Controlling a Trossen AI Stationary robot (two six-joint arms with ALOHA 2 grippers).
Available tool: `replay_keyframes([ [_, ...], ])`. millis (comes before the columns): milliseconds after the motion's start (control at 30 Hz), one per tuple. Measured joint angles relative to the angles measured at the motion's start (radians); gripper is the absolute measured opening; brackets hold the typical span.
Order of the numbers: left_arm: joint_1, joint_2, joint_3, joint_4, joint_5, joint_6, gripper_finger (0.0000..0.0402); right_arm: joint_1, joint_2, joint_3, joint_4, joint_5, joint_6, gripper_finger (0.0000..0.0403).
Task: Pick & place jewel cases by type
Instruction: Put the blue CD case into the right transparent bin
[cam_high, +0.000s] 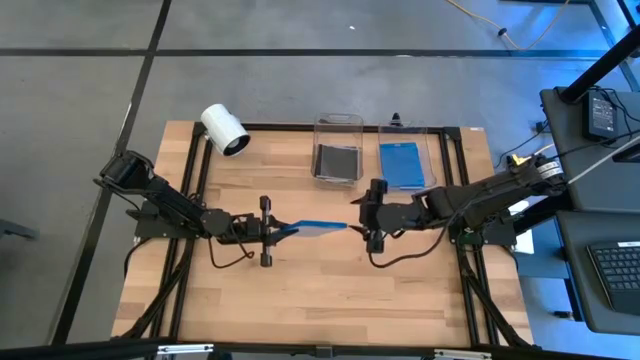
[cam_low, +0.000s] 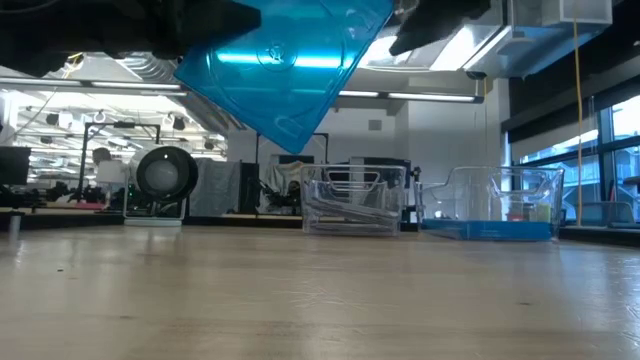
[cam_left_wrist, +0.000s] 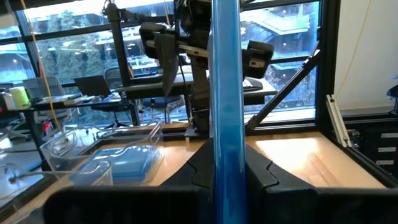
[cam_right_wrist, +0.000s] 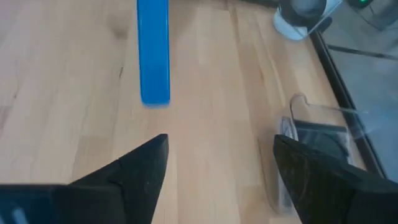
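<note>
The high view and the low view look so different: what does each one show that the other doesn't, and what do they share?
Only the high view shows both arms whole: the left gripper shut on the blue case, the right gripper open just off its far edge, and dark cases in the left bin.

Only the low view shows that the blue case hangs tilted, well above the table, plus the room behind.

Both show the white camera, both clear bins and the blue cases in the right bin.

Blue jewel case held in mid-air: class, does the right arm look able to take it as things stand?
Probably yes. The right end effector is open, facing the blue jewel case's free edge, nothing between them; the left end effector grips the other end.
</note>
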Motion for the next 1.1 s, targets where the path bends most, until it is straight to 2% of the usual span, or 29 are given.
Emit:
replay_keyframes([
  [233,0.0,0.0,0.0,0.028,-0.003,0.012,0.003,-0.001,0.01,0.001,0.069,-0.06,0.092,0.0293],
  [333,0.0,0.0,0.0,0.075,-0.004,0.013,0.003,0.005,0.011,-0.004,0.06,-0.062,0.146,0.029],
  [433,0.0,0.0,0.0,0.137,-0.004,0.048,0.003,0.022,0.011,-0.035,0.095,-0.047,0.13,0.0282],
  [600,0.0,0.0,0.0,0.264,0.065,0.114,0.0031,0.057,0.011,-0.142,0.342,-0.001,0.012,0.0268],
  [700,0.0,0.0,0.0,0.293,0.144,0.114,0.0031,0.068,0.011,-0.218,0.613,0.019,-0.116,0.0262],
  [800,0.0,0.0,0.0,0.292,0.194,0.121,0.0031,0.068,0.018,-0.307,0.934,-0.046,-0.223,0.0257],
  [867,0.0,0.0,0.0,0.292,0.194,0.12,0.0031,0.064,0.02,-0.358,1.073,-0.094,-0.265,0.0252],
  [967,-0.003,0.0,0.0,0.294,0.212,0.117,0.0031,0.055,0.017,-0.4,1.21,-0.167,-0.267,0.0244],
  [1100,-0.003,0.0,0.0,0.316,0.242,0.147,0.0031,0.032,0.033,-0.412,1.299,-0.237,-0.204,0.023],
])
